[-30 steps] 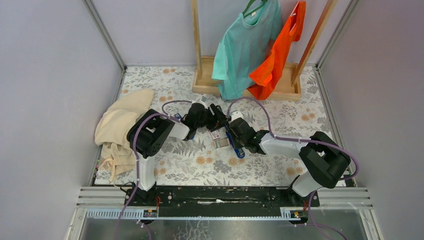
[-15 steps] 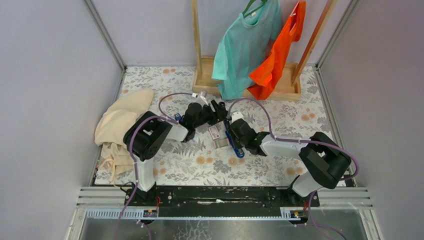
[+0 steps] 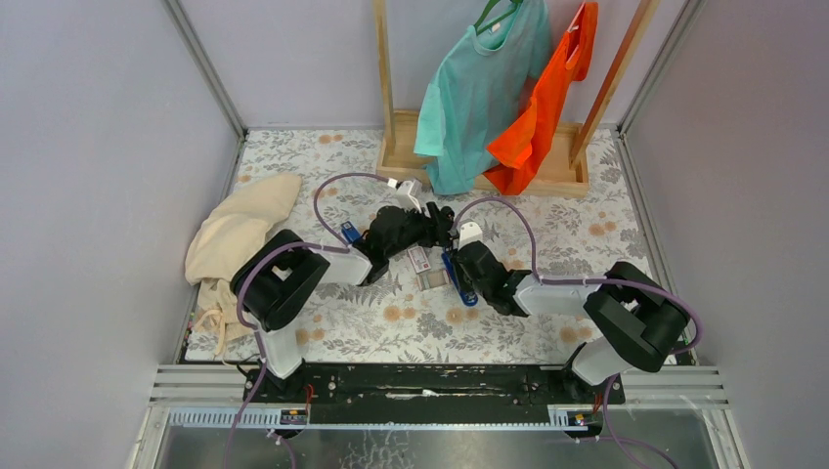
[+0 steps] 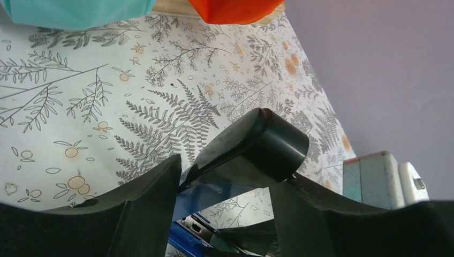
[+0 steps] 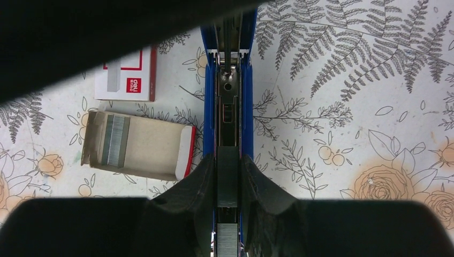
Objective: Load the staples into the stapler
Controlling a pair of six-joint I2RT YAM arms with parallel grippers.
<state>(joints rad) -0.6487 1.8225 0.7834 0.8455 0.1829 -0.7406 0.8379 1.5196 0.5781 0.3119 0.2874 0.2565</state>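
Observation:
The blue stapler lies open on the floral table, its magazine channel facing up. My right gripper is shut on its blue sides, and a silvery strip sits in the channel between the fingers. My left gripper is part open around the stapler's raised black top cover, just behind the right gripper. The staples, a silvery-grey block, lie in an open cardboard tray left of the stapler.
The box's white-and-red sleeve lies behind the tray. A small blue object sits by the left arm. A cream cloth lies at the left. A wooden rack with a teal shirt and an orange shirt stands at the back.
My left gripper has swung to the right and a little farther back, ending over the stapler's far end. The right gripper and stapler have barely moved.

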